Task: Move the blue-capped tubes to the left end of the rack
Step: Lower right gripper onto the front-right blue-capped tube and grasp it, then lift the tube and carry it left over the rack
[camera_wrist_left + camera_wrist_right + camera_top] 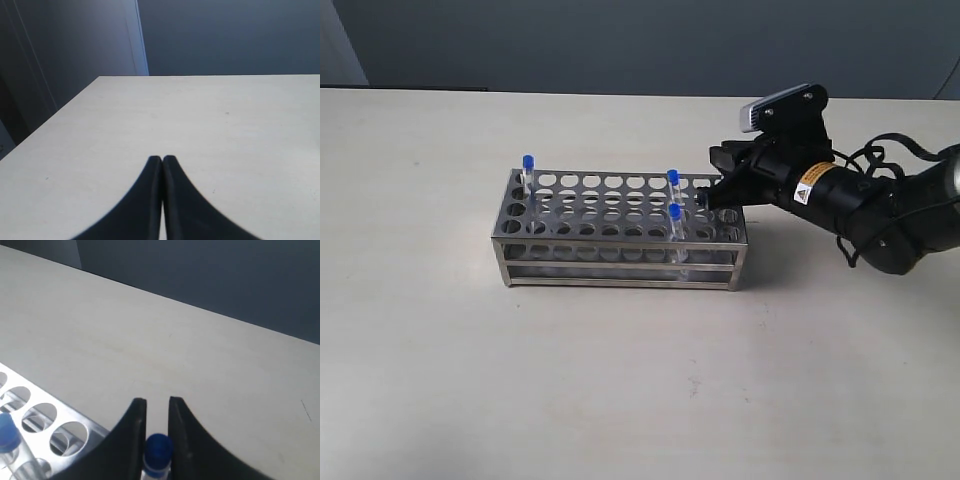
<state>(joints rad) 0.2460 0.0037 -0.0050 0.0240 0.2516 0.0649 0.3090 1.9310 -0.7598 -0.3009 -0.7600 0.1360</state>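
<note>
Pinching a tube (159, 447) at the rack's (620, 215) right end, the nearly closed right gripper (157, 401) next needs a straight lift.

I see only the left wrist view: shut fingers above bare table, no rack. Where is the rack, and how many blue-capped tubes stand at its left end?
Observer: The rack stands mid-table in the exterior view. Only one blue-capped tube is at its left end.
Operator: Where are the others?
Observer: A rear tube and a front tube stand near the right end.
Operator: And the fourth one?
Observer: The right gripper is closed on the fourth tube, at the rack's right end.
</note>
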